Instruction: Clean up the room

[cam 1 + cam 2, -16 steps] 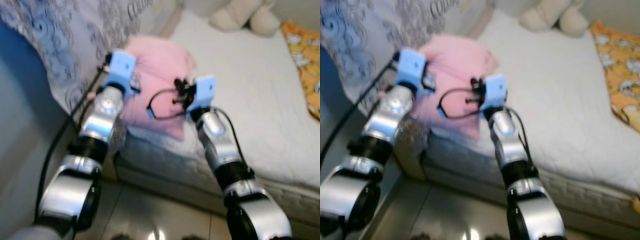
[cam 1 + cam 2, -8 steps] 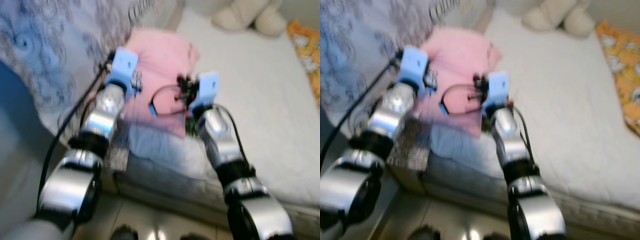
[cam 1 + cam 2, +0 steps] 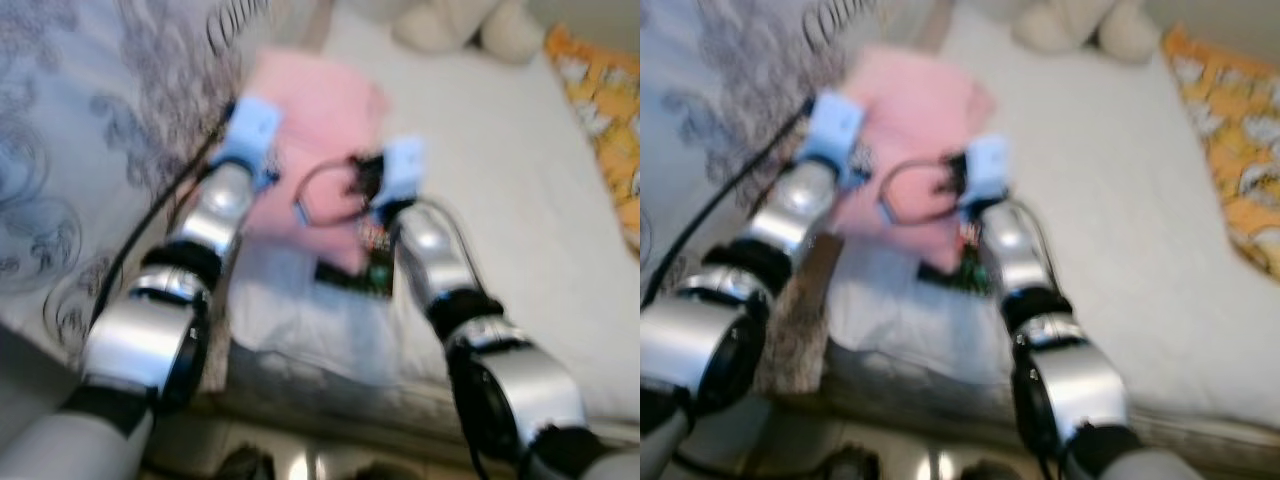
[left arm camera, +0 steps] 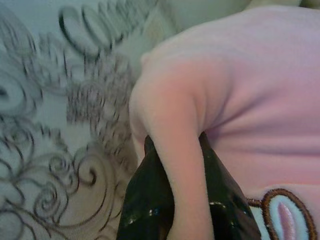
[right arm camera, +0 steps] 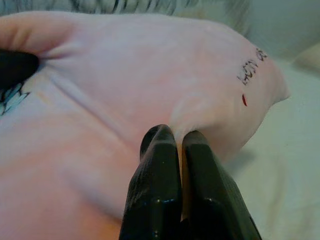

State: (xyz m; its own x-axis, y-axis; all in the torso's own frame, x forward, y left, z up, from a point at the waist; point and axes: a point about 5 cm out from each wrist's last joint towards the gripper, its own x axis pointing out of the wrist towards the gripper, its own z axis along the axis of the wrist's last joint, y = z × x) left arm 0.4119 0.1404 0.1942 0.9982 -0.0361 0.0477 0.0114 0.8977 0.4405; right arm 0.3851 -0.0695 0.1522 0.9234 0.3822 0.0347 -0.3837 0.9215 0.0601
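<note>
Step in hand: carrying pink pillow (image 3: 320,110) over bed (image 3: 500,180) near its left edge. Left gripper (image 4: 172,210) and right gripper (image 5: 181,150) each pinch pillow fabric. Next: likely lower onto mattress, release both together.

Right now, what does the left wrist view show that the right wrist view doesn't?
Left wrist view alone: an embroidered brown-outlined patch on the pink pillow.

Right wrist view alone: dark lettering and a small red mark on the pillow, with the white sheet beyond.

Both: the grey patterned bedspread beside the pillow, and a fold of the pillow pinched in that arm's jaws, left gripper and right gripper.
</note>
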